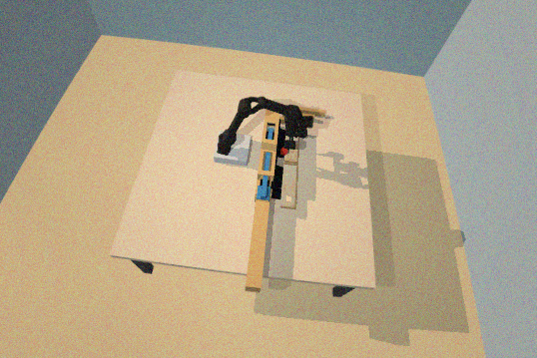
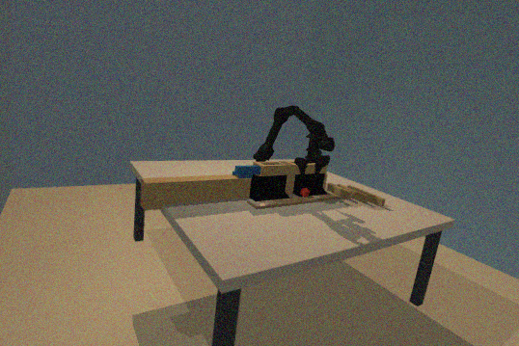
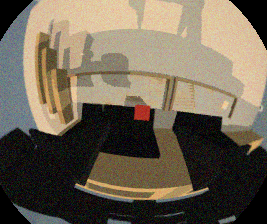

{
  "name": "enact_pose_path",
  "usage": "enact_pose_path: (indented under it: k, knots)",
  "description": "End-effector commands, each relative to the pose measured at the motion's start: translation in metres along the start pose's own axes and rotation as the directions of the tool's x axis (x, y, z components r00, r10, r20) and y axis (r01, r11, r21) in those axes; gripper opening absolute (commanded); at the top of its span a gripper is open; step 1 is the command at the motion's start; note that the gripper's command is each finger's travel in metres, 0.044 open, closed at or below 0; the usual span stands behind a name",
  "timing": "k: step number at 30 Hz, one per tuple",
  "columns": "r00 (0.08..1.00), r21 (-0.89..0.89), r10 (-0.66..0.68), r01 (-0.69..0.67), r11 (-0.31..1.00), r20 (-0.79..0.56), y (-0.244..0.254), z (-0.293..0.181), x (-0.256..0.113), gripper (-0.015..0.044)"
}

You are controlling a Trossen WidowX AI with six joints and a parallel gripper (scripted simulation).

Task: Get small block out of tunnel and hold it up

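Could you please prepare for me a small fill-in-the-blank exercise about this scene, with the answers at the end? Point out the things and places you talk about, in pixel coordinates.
1. The small block (image 1: 284,152) (image 2: 305,192) (image 3: 142,112) has the colour ____.
2. The handle (image 1: 264,190) (image 2: 247,172), sticking out at one end, has the colour ____.
3. Between the fingers of the gripper (image 1: 290,142) (image 2: 312,171) there is ____.
4. The long wooden beam (image 1: 257,244) (image 2: 198,193) reaches past the ____ of the table (image 1: 175,214) (image 2: 270,236).

Missing words: red; blue; nothing; edge
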State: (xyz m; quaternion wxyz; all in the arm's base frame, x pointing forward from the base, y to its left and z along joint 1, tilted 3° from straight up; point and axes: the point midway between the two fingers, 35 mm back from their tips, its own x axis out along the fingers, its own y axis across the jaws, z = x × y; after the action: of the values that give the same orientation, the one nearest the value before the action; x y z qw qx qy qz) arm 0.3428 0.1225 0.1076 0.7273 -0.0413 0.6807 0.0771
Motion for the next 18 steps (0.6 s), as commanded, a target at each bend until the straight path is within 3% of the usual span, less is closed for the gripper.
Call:
enact_pose_path:
  k: [1, 18]
  knots:
    - [1.0, 0.002, 0.0, 0.0, 1.0, -0.013, 0.0, -0.002, 0.011, 0.044]
    - [1.0, 0.002, 0.0, 0.0, 1.0, -0.013, 0.0, -0.004, 0.039, 0.044]
